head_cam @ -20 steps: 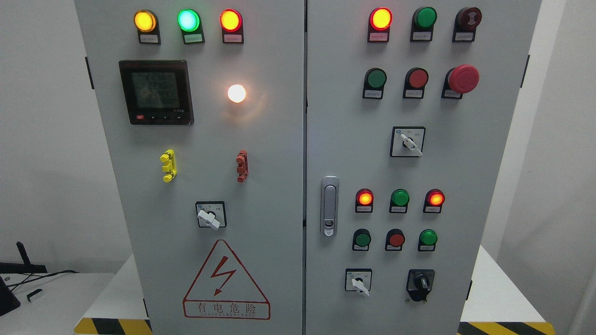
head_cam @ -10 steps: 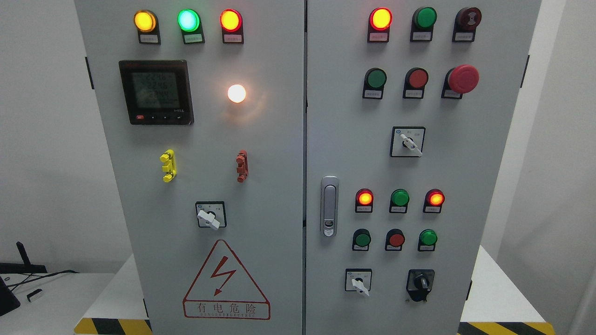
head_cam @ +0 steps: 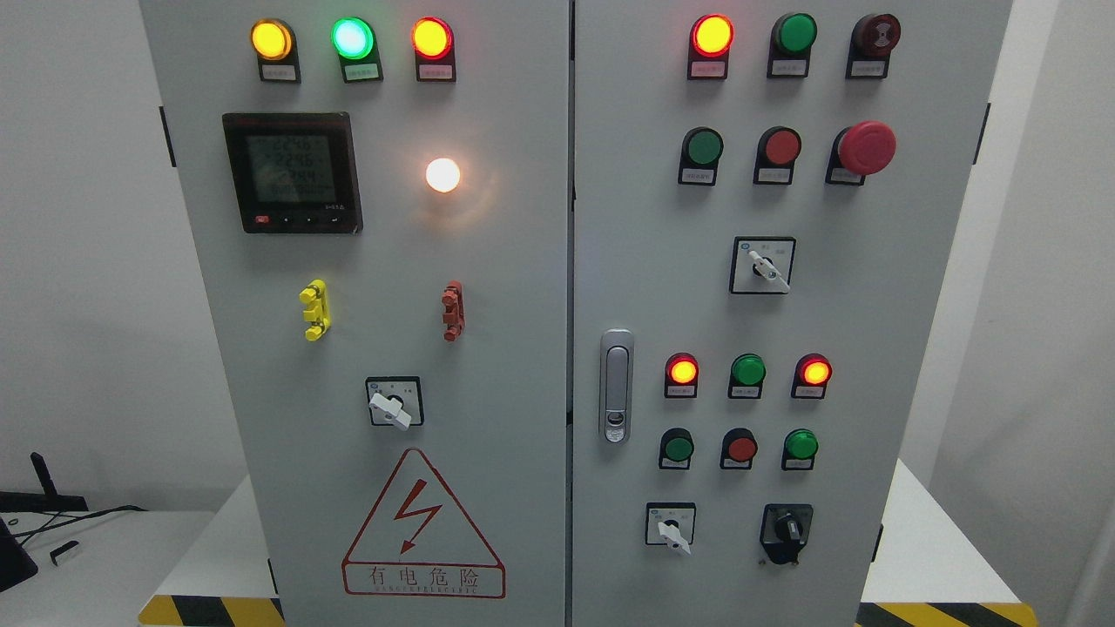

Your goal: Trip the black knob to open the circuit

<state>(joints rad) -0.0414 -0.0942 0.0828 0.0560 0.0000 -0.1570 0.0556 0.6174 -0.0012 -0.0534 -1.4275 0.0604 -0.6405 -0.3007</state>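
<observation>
The black knob sits on a black square base at the lower right of the grey electrical cabinet's right door. Its handle points roughly upright, tilted slightly. Neither of my hands nor arms shows in the head view.
The cabinet fills the view. The right door carries a white selector switch left of the knob, lit red lamps, green and red buttons, a red emergency button and a silver door handle. The left door holds a meter, lamps and a warning triangle.
</observation>
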